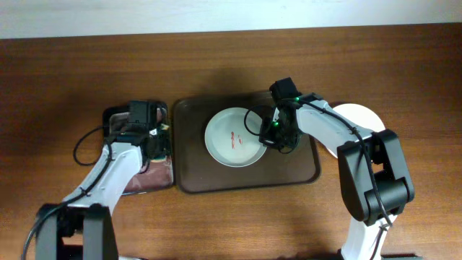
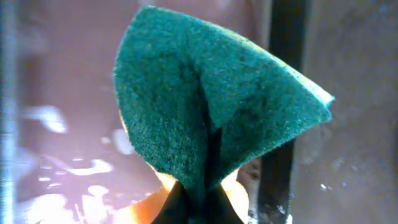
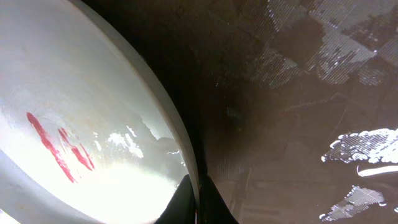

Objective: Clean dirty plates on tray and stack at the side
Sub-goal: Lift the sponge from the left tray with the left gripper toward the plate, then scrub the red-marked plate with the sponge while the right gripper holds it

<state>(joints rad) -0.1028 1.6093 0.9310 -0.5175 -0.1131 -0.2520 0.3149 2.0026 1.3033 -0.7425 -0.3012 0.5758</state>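
A pale plate (image 1: 232,137) with red smears lies on the dark brown tray (image 1: 296,173). My right gripper (image 1: 272,133) is shut on the plate's right rim; the right wrist view shows the rim (image 3: 158,118) pinched between the fingers (image 3: 198,202) and red smears (image 3: 59,146) inside. Another white plate (image 1: 359,115) lies on the table to the right of the tray, partly hidden by the right arm. My left gripper (image 1: 154,137) is over the small sponge tray (image 1: 115,115) and is shut on a green sponge (image 2: 211,106), folded between the fingers (image 2: 199,202). A third plate is not in view.
The sponge tray's black rim (image 2: 283,112) runs beside the sponge in the left wrist view. The wooden table (image 1: 72,58) extends around both trays. The wall edge runs along the top of the overhead view.
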